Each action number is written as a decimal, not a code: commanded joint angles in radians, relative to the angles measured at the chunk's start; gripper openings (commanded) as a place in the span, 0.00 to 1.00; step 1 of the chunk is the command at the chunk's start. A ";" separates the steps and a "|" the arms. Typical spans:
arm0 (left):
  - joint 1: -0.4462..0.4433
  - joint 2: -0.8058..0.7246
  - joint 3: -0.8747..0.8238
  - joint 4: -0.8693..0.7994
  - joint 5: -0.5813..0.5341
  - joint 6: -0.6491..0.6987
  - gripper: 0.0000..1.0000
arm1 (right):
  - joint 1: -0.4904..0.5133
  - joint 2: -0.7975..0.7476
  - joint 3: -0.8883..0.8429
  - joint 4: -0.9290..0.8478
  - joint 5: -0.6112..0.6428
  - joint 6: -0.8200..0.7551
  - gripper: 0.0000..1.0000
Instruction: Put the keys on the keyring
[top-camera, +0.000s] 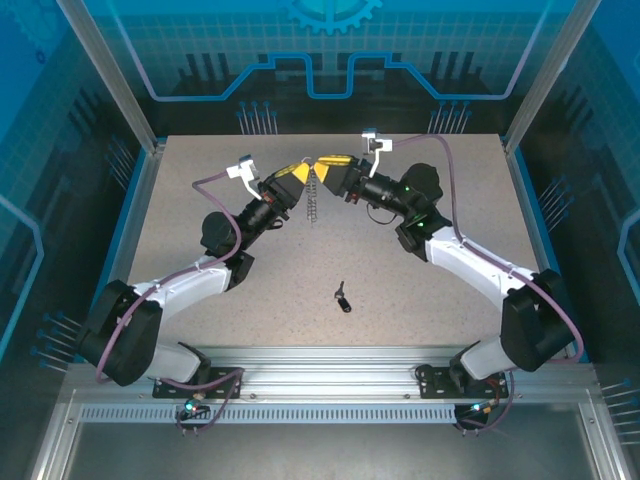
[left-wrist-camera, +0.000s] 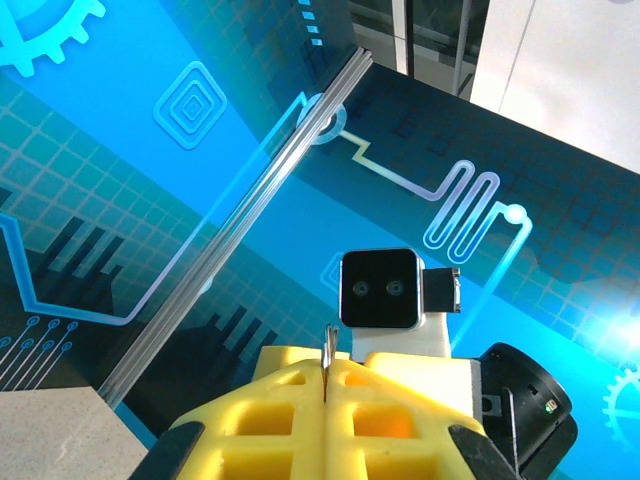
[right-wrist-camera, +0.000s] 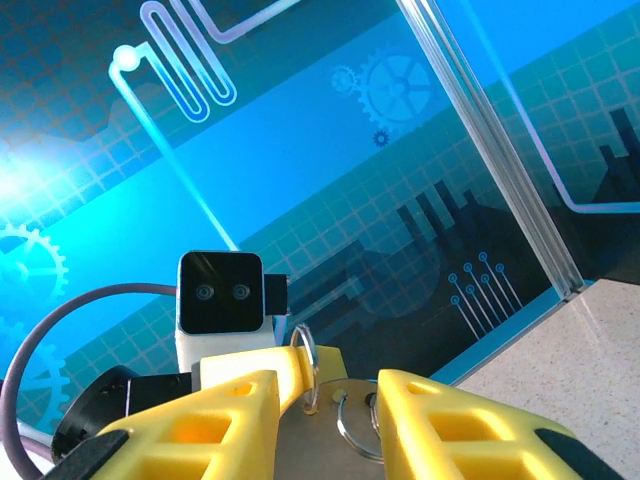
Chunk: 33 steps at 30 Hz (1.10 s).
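Top view: the left gripper and right gripper met at upper centre, the keyring dangling between them. The key lay loose at lower centre.
Left wrist: the left gripper was clenched on the keyring's thin edge.
Right wrist: fingers stood apart around rings; grip unclear.
Best to hold the keyring steady with one arm and fetch the key with the other.

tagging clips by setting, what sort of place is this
Probably a robot lab test cell: a speckled tabletop walled by blue circuit-and-gear panels between aluminium posts, two arms bolted at its near edge.
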 joint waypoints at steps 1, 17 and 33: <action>-0.009 0.005 0.007 0.067 -0.012 0.002 0.00 | 0.016 0.014 0.045 0.051 -0.012 0.012 0.32; -0.009 0.015 0.017 0.067 -0.002 -0.005 0.00 | 0.025 0.038 0.075 0.036 -0.047 0.009 0.21; -0.009 0.022 0.030 0.029 0.004 -0.002 0.00 | -0.001 0.024 0.066 -0.034 -0.062 -0.024 0.00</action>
